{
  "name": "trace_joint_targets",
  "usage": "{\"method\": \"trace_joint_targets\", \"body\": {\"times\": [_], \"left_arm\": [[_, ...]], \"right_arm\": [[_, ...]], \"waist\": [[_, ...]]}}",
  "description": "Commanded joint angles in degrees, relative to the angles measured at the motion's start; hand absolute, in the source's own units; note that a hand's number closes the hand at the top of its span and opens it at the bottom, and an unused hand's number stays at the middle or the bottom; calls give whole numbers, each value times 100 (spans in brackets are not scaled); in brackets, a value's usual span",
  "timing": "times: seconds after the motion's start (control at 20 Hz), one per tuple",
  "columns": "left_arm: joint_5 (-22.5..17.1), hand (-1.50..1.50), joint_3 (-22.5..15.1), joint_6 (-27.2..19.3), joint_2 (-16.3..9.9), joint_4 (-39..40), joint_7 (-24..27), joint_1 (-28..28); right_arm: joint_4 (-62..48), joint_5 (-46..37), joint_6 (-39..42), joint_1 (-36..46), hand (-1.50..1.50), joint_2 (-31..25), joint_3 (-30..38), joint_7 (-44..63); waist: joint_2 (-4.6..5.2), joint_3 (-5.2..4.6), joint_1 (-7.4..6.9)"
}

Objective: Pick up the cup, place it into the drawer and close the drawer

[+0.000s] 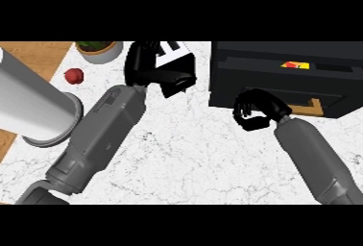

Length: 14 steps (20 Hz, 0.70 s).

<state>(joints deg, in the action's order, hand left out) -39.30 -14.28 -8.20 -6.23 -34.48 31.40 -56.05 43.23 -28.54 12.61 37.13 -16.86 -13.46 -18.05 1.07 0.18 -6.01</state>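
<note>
The toaster [173, 52] is white with black markings and shows at the top centre, partly hidden by my left hand [151, 72], whose fingers are curled. It stands on the marble counter [191, 153], left of the black drawer unit [284, 79]. The unit's drawer [312, 106] stands slightly open, with a wooden handle on its front. My right hand [255, 113] is at the unit's lower left front corner, fingers curled, with nothing visible in it. I cannot tell whether it touches the drawer front.
A large pale grey cylinder [35, 110] stands at the left on a round base. A red apple [73, 75] and a potted plant [99, 48] sit behind it. A small yellow and red item [295, 65] shows in the unit's upper opening.
</note>
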Motion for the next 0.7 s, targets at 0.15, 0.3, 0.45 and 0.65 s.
{"method": "trace_joint_targets", "body": {"times": [0.15, 0.3, 0.45, 0.65], "left_arm": [[-19, -150, -75, 264, -199, -444, -120, 463], [-22, -150, -74, 396, -359, -522, -184, 538], [-41, -150, -65, 597, -574, -662, -203, 647], [-20, -150, -134, 645, -536, -742, -296, 613]], "right_arm": [[-1318, 265, -430, 1111, 150, -276, 861, -552], [-1572, 336, -580, 1436, 150, -426, 1090, -415], [-1562, 562, -430, 1573, 150, -616, 1326, -249], [-1488, 707, -87, 1739, 150, -821, 1410, -210]], "waist": [[66, 13, -251], [99, 12, -301], [102, 10, -491], [133, 11, -540]]}}
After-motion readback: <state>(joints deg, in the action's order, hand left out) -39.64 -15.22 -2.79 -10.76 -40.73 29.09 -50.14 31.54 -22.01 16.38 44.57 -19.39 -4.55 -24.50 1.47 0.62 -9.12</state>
